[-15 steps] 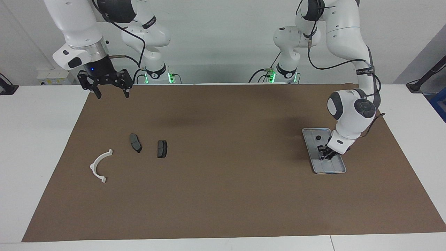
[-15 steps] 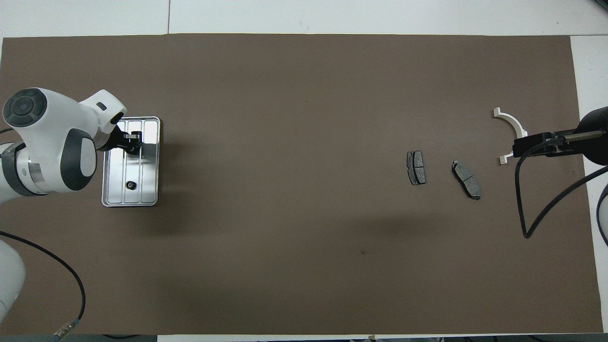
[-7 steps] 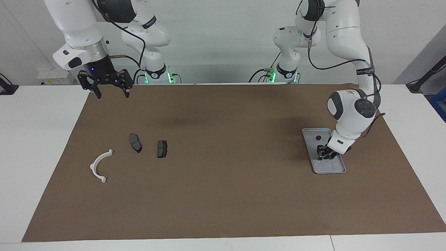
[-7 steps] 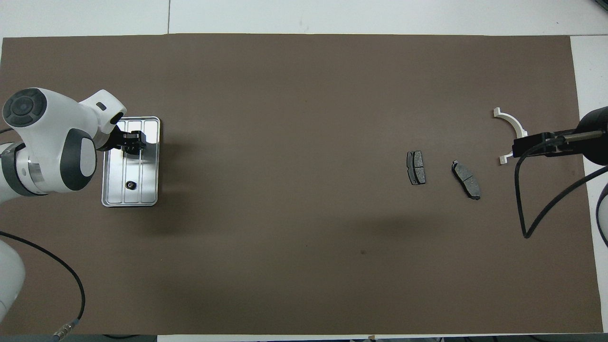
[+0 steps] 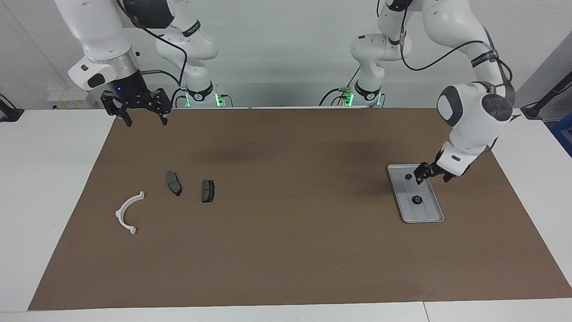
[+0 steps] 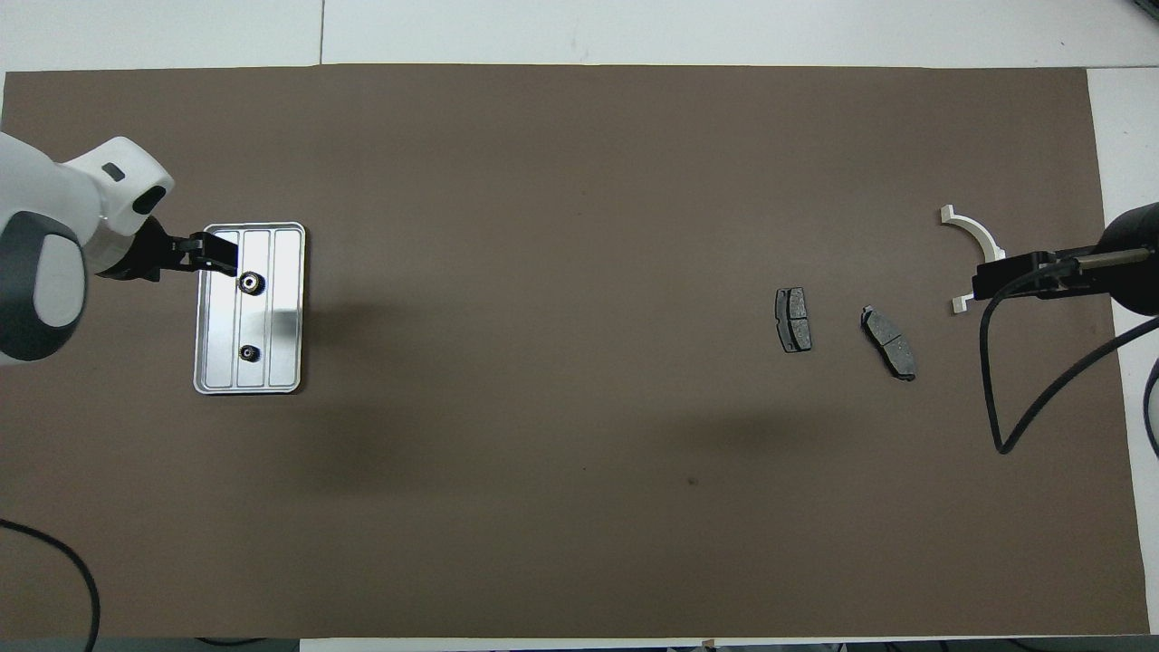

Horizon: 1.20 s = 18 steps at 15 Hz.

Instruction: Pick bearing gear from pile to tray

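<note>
Metal tray point(image 5: 435, 218) has two gears point(image 5: 416, 200) in it | small, stiff, probably slippery: pinch across the rim | left tool point(image 5: 432, 173) open, empty, over tray | right tool point(image 5: 142, 114) open, waiting

The left arm rose from the tray, its wrist tilted, and the left gripper point(image 5: 432, 173) hung low with fingers apart and nothing held. The right arm waited raised, the right gripper point(image 5: 144, 117) pointing down, its fingers spread.
</note>
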### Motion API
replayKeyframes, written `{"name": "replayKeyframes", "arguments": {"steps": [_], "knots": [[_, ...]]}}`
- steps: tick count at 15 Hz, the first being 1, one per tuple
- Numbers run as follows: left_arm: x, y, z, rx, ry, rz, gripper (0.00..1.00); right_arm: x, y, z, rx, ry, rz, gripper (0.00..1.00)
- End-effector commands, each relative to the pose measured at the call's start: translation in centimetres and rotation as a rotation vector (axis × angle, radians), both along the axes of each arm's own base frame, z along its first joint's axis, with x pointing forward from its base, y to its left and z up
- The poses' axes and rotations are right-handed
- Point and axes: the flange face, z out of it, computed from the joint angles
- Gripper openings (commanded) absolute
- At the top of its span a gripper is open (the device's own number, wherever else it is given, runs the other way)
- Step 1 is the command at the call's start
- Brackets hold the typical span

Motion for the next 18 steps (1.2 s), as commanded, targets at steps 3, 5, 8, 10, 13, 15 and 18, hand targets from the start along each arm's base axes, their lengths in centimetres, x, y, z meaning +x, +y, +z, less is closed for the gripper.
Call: {"name": "replayKeyframes", "arguments": {"steps": [3, 5, 8, 10, 13, 15, 18], "knots": [[-5.0, 0.3, 11.0, -0.024, 0.049, 0.005, 1.00, -0.1, -0.1, 0.3, 0.027, -0.003, -0.018, 1.00], [-6.6, 0.3, 12.9, -0.025, 0.052, 0.006, 1.00, -0.1, -0.1, 0.3, 0.027, -0.003, -0.018, 1.00], [-6.7, 0.4, 12.8, -0.026, 0.040, -0.002, 1.00, -0.1, -0.1, 0.3, 0.027, -0.003, -0.018, 1.00], [-6.5, 0.4, 13.0, -0.026, 0.031, 0.000, 1.00, -0.1, -0.1, 0.3, 0.027, -0.003, -0.018, 1.00], [-5.4, 0.6, 13.0, -0.021, -0.029, 0.003, 1.00, -0.1, -0.1, 0.3, 0.027, -0.003, -0.015, 1.00], [-4.9, 0.3, 12.8, -0.012, -0.024, -0.004, 1.00, -0.1, -0.2, 0.3, 0.027, -0.003, -0.017, 1.00], [-5.0, 0.1, 13.6, -0.010, 0.000, -0.009, 1.00, -0.1, -0.4, 0.3, 0.027, -0.004, -0.018, 1.00]]}}
